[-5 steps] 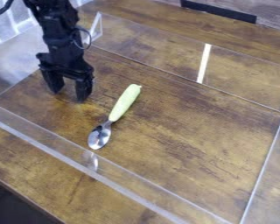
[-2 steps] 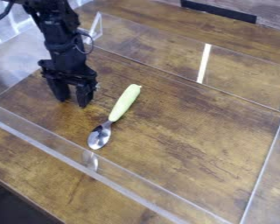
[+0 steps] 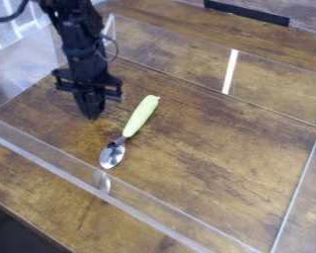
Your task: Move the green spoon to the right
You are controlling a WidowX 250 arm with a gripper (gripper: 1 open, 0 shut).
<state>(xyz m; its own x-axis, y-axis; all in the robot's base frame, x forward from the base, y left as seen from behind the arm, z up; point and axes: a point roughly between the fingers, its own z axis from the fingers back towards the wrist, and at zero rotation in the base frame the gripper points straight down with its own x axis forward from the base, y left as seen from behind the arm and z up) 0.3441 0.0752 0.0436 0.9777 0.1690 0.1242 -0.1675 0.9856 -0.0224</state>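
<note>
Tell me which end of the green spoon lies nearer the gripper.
The yellow-green handle end of the green spoon; its silver bowl points away, toward the clear front wall. The gripper is shut beside it.

Wooden table point(image 3: 227, 148); green spoon point(image 3: 131, 126) lying flat on it.
</note>
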